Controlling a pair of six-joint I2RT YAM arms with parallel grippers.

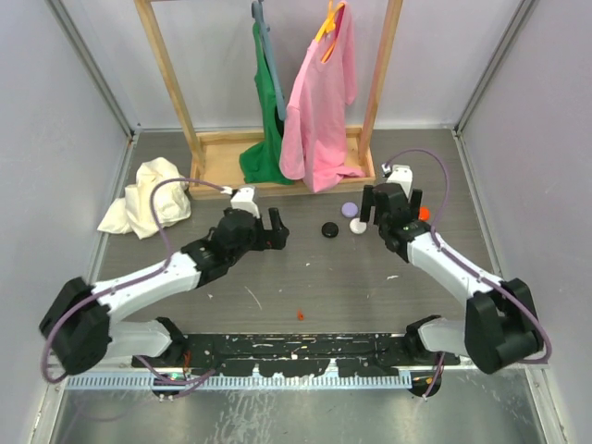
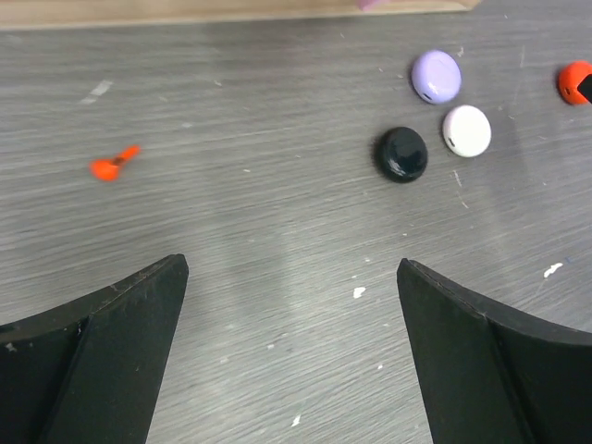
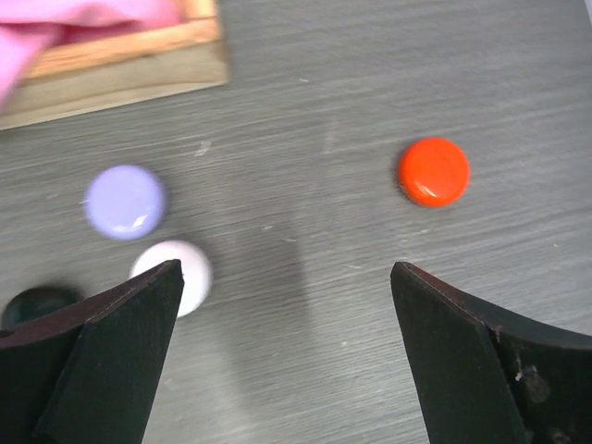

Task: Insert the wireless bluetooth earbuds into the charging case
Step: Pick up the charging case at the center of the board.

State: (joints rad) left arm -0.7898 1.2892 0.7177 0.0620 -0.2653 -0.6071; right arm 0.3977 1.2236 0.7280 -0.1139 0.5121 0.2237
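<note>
Four small round pebble-shaped pieces lie on the grey table: black [image 1: 329, 229] [image 2: 402, 153], white [image 1: 356, 226] [image 3: 176, 275], lilac [image 1: 349, 209] [image 3: 125, 201] and orange [image 1: 424, 213] [image 3: 434, 171]. I cannot tell which of them are earbuds and which a charging case. My left gripper [image 1: 277, 231] [image 2: 292, 265] is open over bare table, left of the black piece. My right gripper [image 1: 390, 208] [image 3: 287, 268] is open and holds nothing. It hangs over the table between the white and orange pieces, its left finger [image 3: 111, 361] close to the white one.
A tiny orange bit [image 2: 113, 165] lies on the table in the left wrist view, and a small red speck [image 1: 300, 315] nearer the arm bases. A wooden clothes rack [image 1: 222, 148] with a green [image 1: 268, 120] and a pink garment [image 1: 319, 102] stands behind. A cream cloth [image 1: 148, 196] lies far left.
</note>
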